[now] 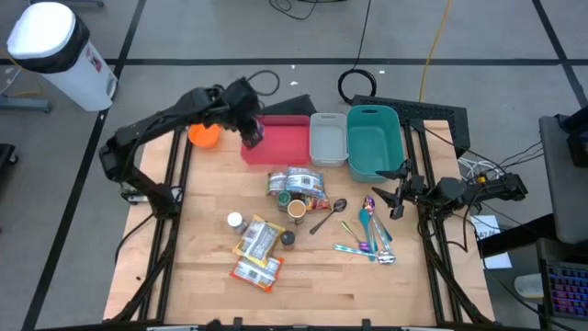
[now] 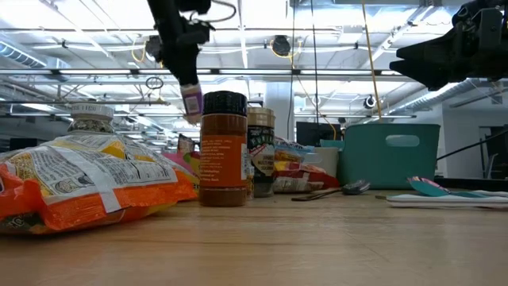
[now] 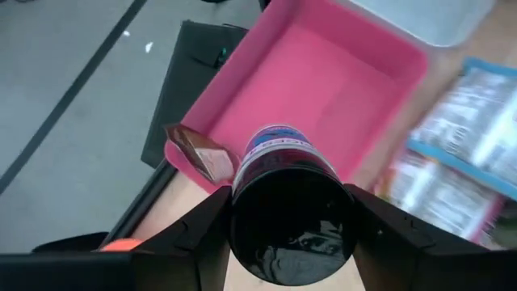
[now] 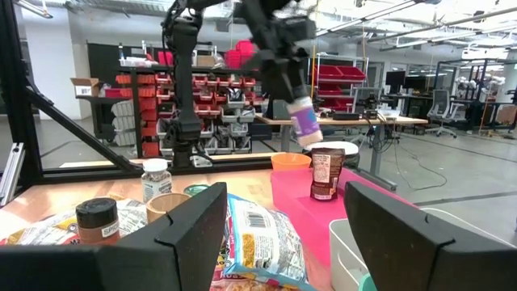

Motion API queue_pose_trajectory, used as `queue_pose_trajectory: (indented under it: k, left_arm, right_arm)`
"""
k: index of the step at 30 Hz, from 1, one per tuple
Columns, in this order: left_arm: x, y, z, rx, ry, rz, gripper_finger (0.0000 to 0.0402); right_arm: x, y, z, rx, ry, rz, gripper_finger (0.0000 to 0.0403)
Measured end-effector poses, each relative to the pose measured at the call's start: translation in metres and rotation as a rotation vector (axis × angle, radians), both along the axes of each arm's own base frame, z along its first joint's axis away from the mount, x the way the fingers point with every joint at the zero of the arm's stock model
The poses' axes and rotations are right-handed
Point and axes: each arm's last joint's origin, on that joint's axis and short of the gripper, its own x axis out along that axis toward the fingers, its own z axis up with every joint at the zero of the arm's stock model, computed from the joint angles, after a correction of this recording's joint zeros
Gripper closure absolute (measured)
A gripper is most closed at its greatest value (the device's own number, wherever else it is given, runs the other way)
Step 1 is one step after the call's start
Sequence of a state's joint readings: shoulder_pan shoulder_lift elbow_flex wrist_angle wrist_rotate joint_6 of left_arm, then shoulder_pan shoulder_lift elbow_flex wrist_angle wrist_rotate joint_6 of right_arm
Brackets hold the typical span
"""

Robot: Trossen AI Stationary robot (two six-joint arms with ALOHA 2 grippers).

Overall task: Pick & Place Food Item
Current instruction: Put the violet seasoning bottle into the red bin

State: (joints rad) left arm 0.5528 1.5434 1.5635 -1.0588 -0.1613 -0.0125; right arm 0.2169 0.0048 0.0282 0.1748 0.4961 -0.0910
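Left gripper (image 1: 250, 129) clamped on a small round jar with a purple label and dark lid (image 3: 284, 174), held aloft over the left end of the shallow pink plastic bin (image 1: 285, 142), beside a brown packet (image 3: 202, 153) propped there. Best lowered straight inside the rim before release, clear of that packet. Right gripper (image 1: 397, 195) idle at the table's right edge, fingers apart, empty.

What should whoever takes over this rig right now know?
Left end effector: shut on a small jar, held in the air over the pink bin.
Right end effector: open, holding nothing, at the table's right edge.
Done: one brown packet sits in the pink bin.
Left: release the jar; snack bags, spice bottle and other food remain on the table.
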Motion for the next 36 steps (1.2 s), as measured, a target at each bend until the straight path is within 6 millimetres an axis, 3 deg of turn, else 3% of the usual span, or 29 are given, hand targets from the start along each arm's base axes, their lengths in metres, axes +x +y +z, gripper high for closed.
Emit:
queue_pose_trajectory:
  k: [8, 15, 26, 36]
  left_arm:
    - [0.013, 0.056, -0.043, -0.073, 0.013, 0.037, 0.0197]
    - [0.026, 0.087, -0.083, -0.100, 0.061, 0.074, 0.0197]
    - [0.037, 0.099, -0.118, -0.095, 0.160, 0.112, 0.0194]
    - [0.043, 0.097, -0.117, -0.066, 0.135, 0.098, 0.0125]
  right_arm:
    - [0.000, 0.000, 0.000, 0.000, 0.000, 0.000, 0.0161]
    - [0.000, 0.000, 0.000, 0.000, 0.000, 0.000, 0.0161]
    - [0.000, 0.000, 0.000, 0.000, 0.000, 0.000, 0.0161]
    - [0.000, 0.000, 0.000, 0.000, 0.000, 0.000, 0.0161]
